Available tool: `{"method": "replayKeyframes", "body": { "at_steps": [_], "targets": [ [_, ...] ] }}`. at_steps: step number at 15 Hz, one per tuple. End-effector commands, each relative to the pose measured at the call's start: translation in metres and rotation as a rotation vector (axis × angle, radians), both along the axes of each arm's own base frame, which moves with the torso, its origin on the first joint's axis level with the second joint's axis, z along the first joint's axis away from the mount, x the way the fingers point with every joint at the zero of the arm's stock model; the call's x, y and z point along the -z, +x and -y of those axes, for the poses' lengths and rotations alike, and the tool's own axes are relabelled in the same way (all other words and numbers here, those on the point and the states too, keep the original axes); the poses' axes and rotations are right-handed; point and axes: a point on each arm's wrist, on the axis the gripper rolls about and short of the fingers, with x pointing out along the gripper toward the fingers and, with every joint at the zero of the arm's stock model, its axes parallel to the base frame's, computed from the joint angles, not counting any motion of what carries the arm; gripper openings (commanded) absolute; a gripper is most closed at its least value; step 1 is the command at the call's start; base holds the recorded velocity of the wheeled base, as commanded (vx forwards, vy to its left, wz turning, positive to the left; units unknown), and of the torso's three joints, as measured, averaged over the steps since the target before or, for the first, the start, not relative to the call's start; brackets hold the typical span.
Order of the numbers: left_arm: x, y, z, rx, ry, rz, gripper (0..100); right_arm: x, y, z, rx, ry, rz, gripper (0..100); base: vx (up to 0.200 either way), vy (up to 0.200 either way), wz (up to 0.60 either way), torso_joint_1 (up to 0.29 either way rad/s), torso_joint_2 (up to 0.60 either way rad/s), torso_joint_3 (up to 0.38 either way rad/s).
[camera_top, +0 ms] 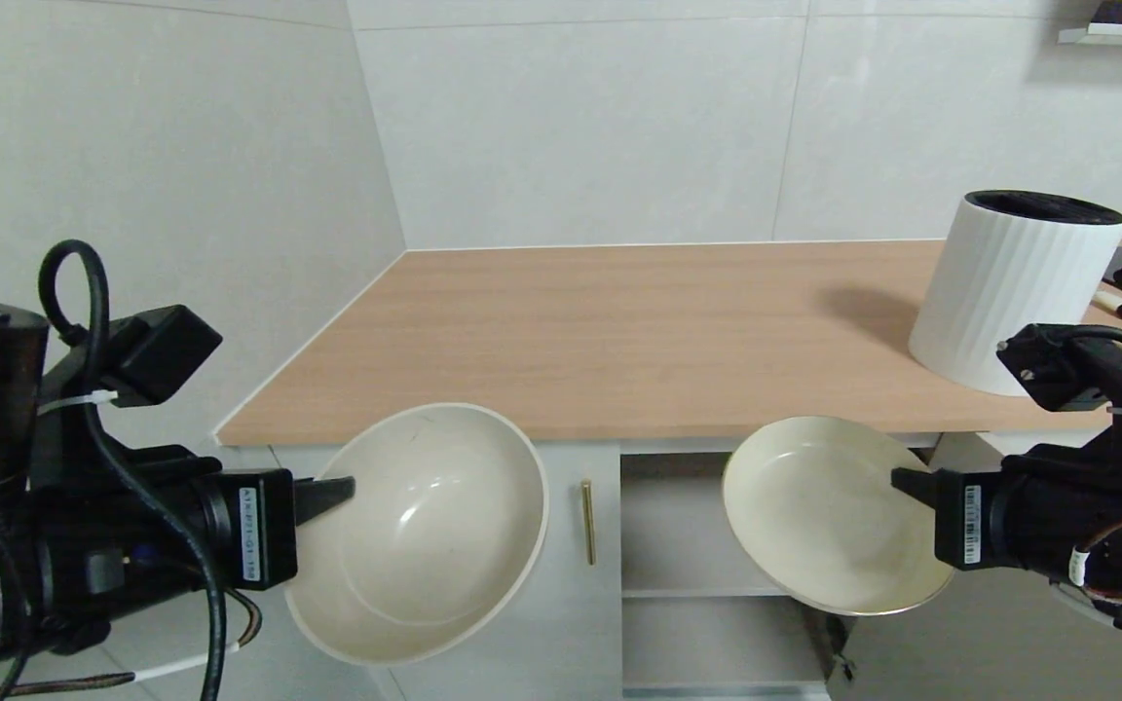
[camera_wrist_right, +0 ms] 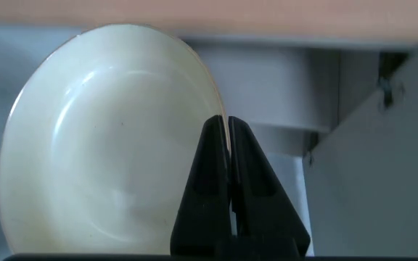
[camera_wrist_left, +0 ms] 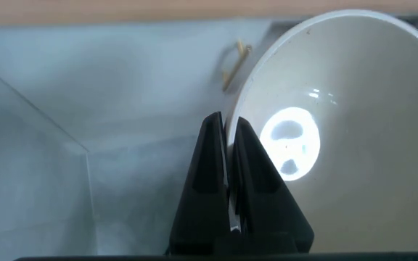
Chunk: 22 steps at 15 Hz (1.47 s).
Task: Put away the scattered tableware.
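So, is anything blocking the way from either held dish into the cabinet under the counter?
Nothing visible blocks the plate: it hangs in the right gripper before the open cabinet compartment. The bowl, in the left gripper, faces the closed door.

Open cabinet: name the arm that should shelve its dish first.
Right. The right gripper holds the plate directly before the open cabinet; the left gripper holds the bowl before the closed door.
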Motion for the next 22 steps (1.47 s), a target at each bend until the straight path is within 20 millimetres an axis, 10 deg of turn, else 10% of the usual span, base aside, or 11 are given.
{"method": "replayKeyframes", "body": {
  "at_steps": [1, 22],
  "targets": [
    [0.004, 0.003, 0.002, -0.001, 0.011, -0.019, 0, 0.005, 0.003, -0.003, 0.001, -0.012, -0.018, 0, 0.000, 0.000, 0.00, 0.000, 0.00, 0.000],
    [0.006, 0.004, 0.003, -0.001, 0.015, -0.025, 0, 0.032, 0.021, -0.014, 0.012, -0.083, -0.110, 0, 0.000, 0.000, 0.00, -0.084, 0.32, 0.238]
  ]
}}
